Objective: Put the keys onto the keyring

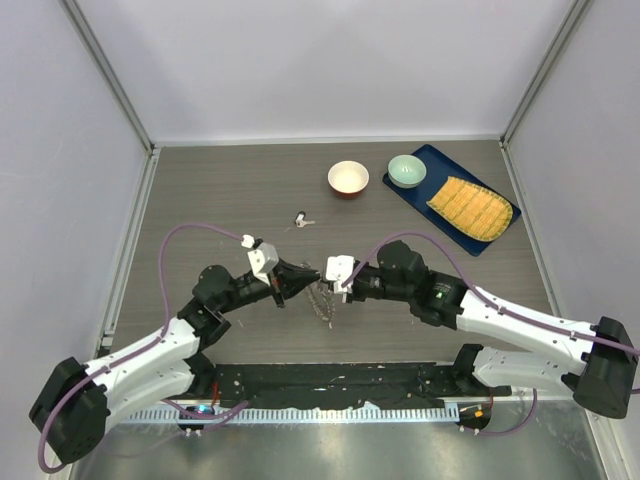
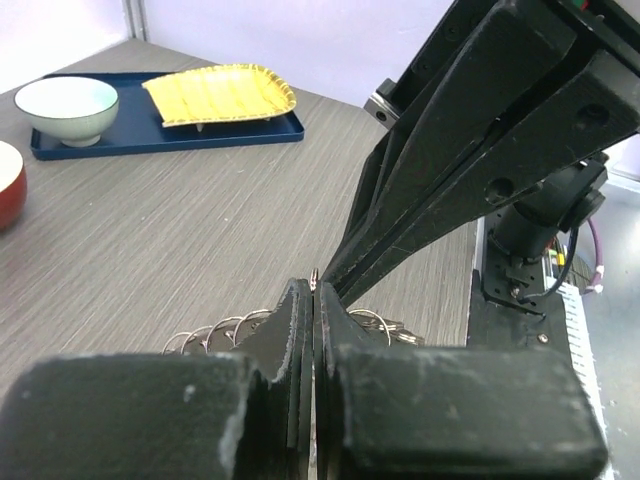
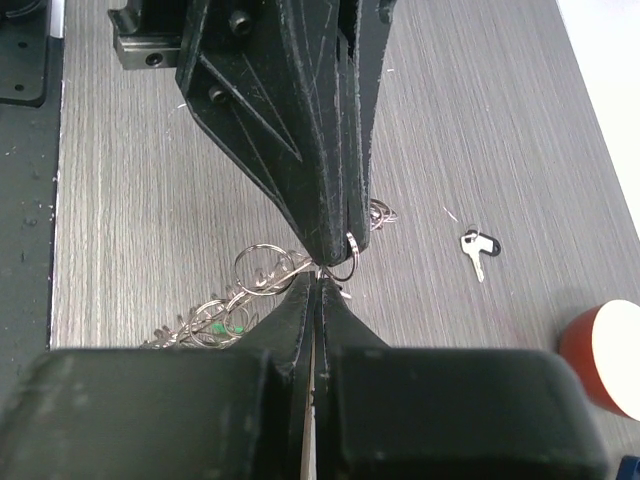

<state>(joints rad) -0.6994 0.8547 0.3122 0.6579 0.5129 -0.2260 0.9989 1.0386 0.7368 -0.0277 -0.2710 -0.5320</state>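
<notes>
The keyring point(image 1: 322, 302), a bunch of silver rings and keys, hangs between my two gripper tips well above the table. My left gripper point(image 1: 312, 278) is shut on one small ring of it point(image 3: 346, 258). My right gripper point(image 1: 330, 283) is shut on thin metal of the same bunch, tip to tip with the left. In the right wrist view the bunch point(image 3: 225, 310) trails down left with a green cap point(image 3: 215, 328) beside my right gripper point(image 3: 320, 277). In the left wrist view rings point(image 2: 215, 330) show either side of my left gripper point(image 2: 314, 287). A loose black-headed key point(image 1: 301, 218) point(image 3: 477, 246) lies on the table beyond.
A red bowl with a white inside point(image 1: 348, 178) stands at the back. A pale green bowl point(image 1: 406, 170) and a yellow ridged dish point(image 1: 470, 207) sit on a blue tray point(image 1: 428, 160) at the back right. White walls enclose the table.
</notes>
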